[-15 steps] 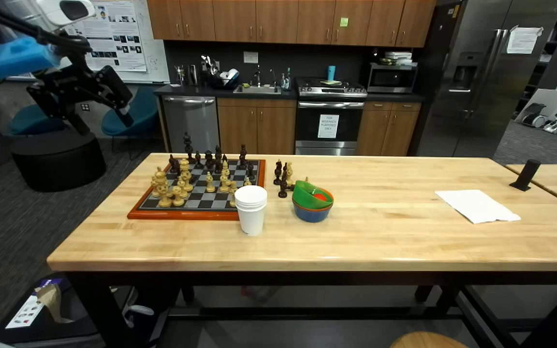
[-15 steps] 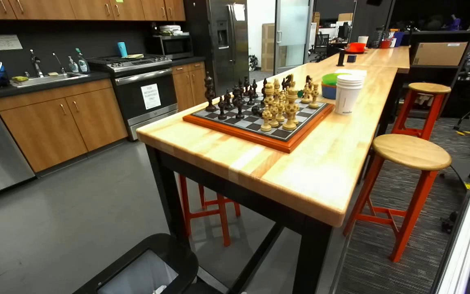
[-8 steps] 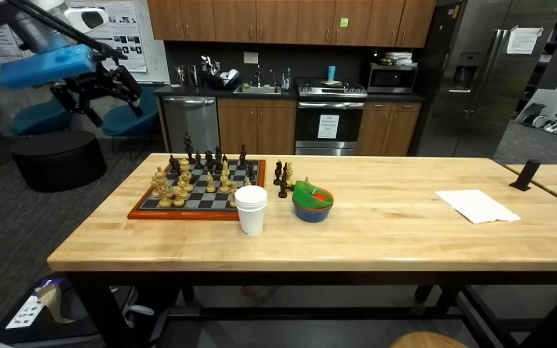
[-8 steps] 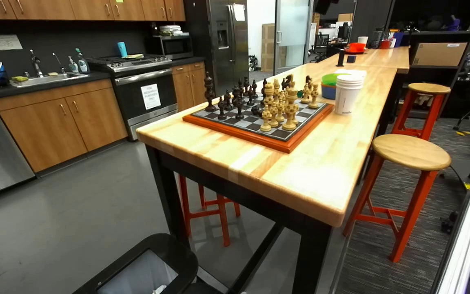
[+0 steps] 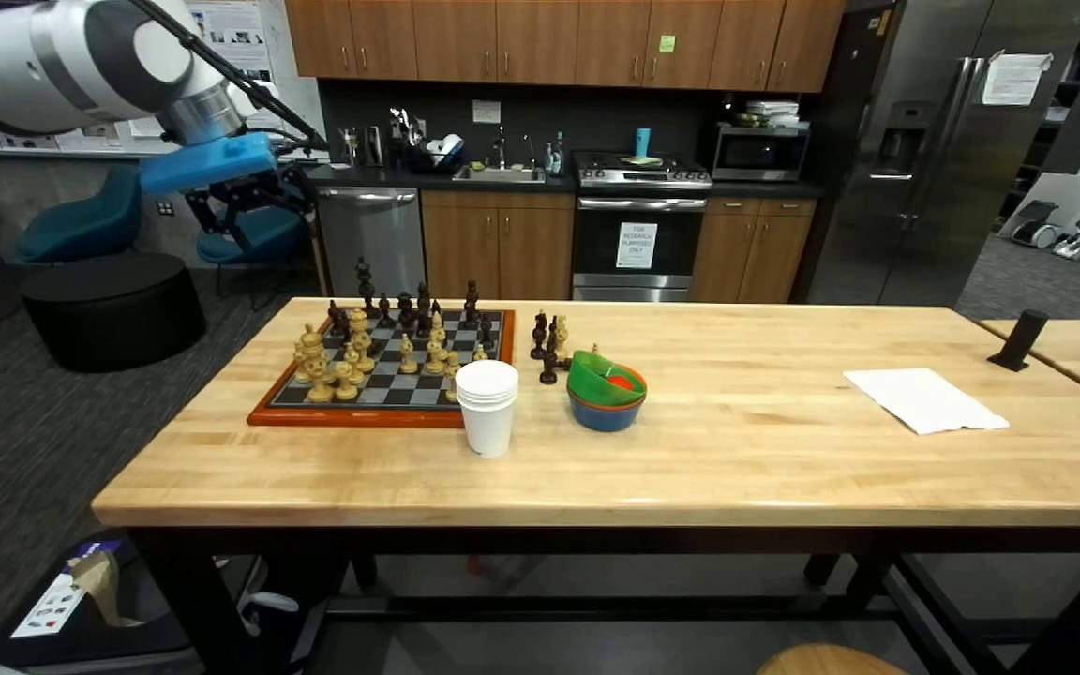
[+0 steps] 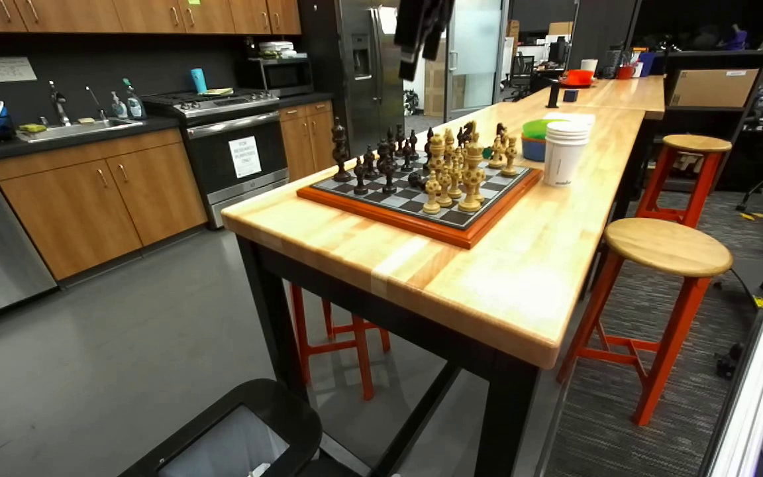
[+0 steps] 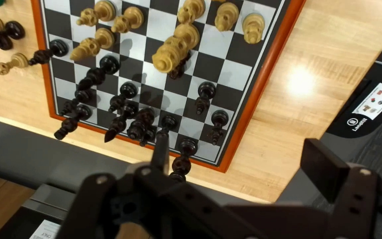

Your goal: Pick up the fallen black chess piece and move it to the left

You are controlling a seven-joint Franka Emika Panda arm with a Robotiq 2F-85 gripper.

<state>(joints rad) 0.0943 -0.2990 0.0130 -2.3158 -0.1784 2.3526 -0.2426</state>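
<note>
While the tool (image 7: pixel 237 149) hangs released, the fallen black piece (image 7: pixel 179 68) lies upper centre of the wrist view, long axis slanting lower-left to upper-right, head end unclear; bin (image 7: pixel 373 99) says "Landfill", oven sheet (image 5: pixel 636 245) "FOR RESEARCH PURPOSES ONLY"!

Stove (image 5: pixel 641 214): anchors a research kitchen, its posted sign (image 5: pixel 637 246) reading "FOR RESEARCH PURPOSES ONLY"
Cabinets (image 5: pixel 549 42): hang above the stove
Sink (image 5: pixel 502 178): left of the stove
Refrigerator (image 5: pixel 934 187): right of the stove
</note>
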